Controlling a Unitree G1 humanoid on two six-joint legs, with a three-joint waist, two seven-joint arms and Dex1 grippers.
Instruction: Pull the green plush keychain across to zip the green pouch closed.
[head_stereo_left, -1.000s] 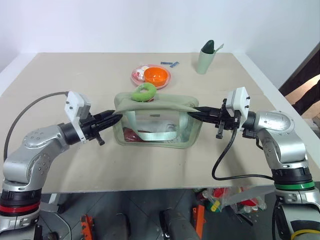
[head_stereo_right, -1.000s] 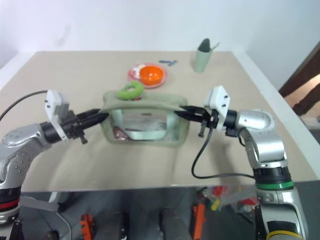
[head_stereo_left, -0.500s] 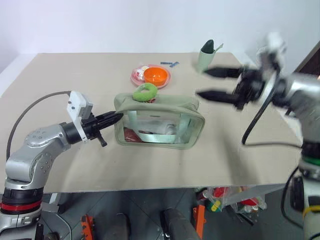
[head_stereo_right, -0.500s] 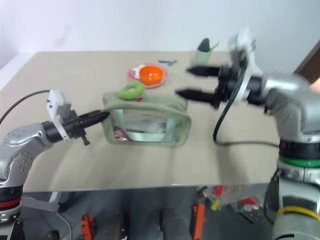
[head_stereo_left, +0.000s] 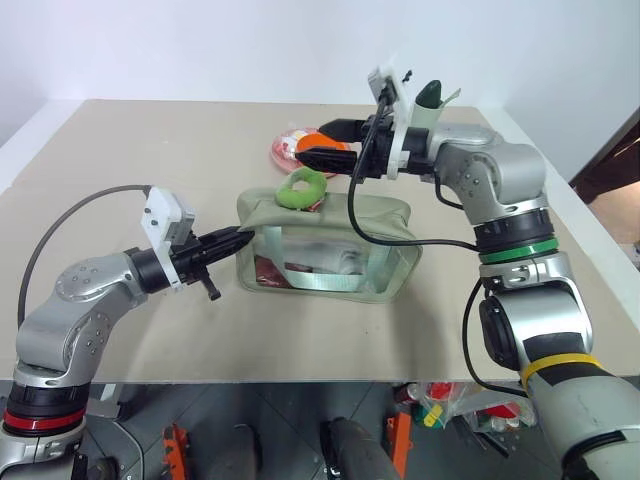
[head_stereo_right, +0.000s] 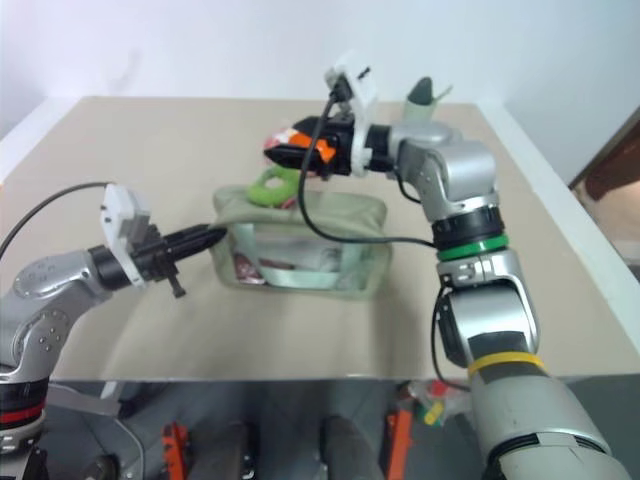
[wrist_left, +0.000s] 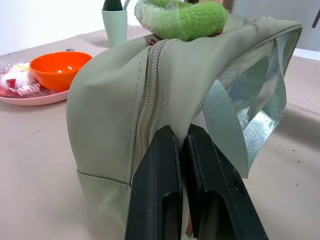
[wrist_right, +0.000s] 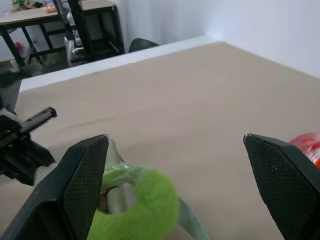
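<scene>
The green pouch (head_stereo_left: 325, 245) sits in the middle of the table (head_stereo_left: 150, 150), long side facing the robot. Everything below is placed relative to it.

The green plush keychain (head_stereo_left: 301, 189) lies on top of the pouch, near its left end, right on the zipper line. In the left wrist view the fuzzy ring (wrist_left: 182, 17) sits at the crest of the bag, with the zipper teeth running down the end panel below it.

The left gripper (head_stereo_left: 236, 240) is at the pouch's left end, pointing in roughly level, and its two black fingers (wrist_left: 155, 190) are pressed together with a pinch of the pouch's end fabric between them — so it's clamped on the pouch itself, beside a pale webbing strap.

The right gripper (head_stereo_left: 322, 141) hangs above and just behind the keychain, reaching in from the pouch's right side, with its fingers (wrist_right: 82, 185) spread wide and nothing between them. In the right wrist view the keychain (wrist_right: 137, 212) shows low between those two fingers, not touching either.

Behind the pouch, a pink plate (head_stereo_left: 279, 152) carries an orange bowl (wrist_left: 56, 69) and something wrapped in white, partly hidden by the right gripper in the head views. Further back and to the right there's a pale green cup (head_stereo_left: 437, 103) with something dark in it. Through the pouch's clear front window you can see some red and white stuff inside — can't tell what it is.
</scene>
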